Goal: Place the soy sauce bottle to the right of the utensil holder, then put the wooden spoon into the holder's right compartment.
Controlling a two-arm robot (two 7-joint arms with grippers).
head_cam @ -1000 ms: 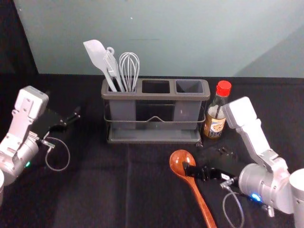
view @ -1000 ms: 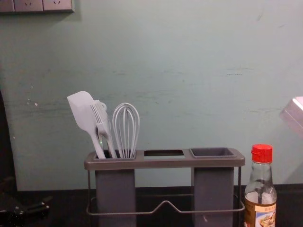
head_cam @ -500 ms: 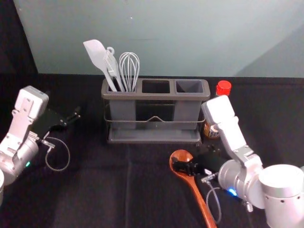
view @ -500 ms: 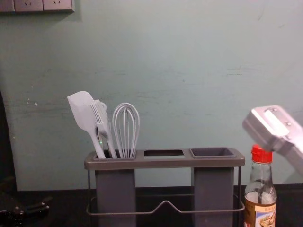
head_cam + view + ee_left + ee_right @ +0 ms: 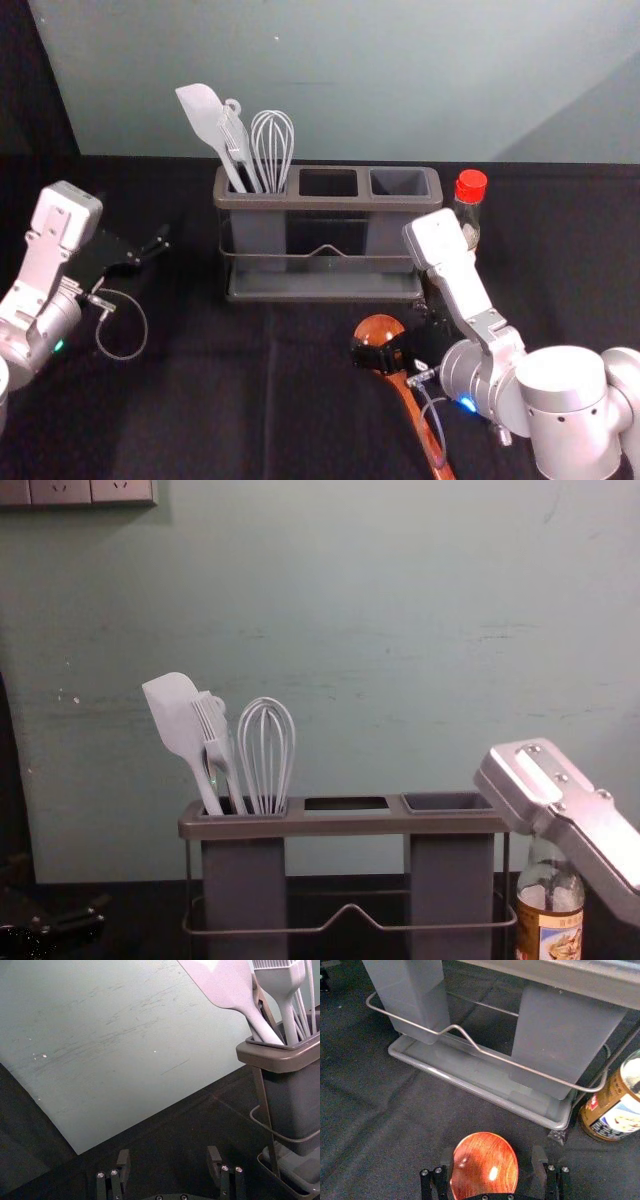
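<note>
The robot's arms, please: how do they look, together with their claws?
Both the left arm and the right arm are silvery white, with blocky links and rounded joint housings. The left claw and right claw are black, with small silver screws. A grey cable loops near each claw. The left arm shows a green light, the right a blue one.

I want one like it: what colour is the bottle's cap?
Red, clearest in the head view.

small print on the label (image 5: 620, 1116) of the soy sauce bottle (image 5: 549, 882) near me, no word or number I can read
</note>
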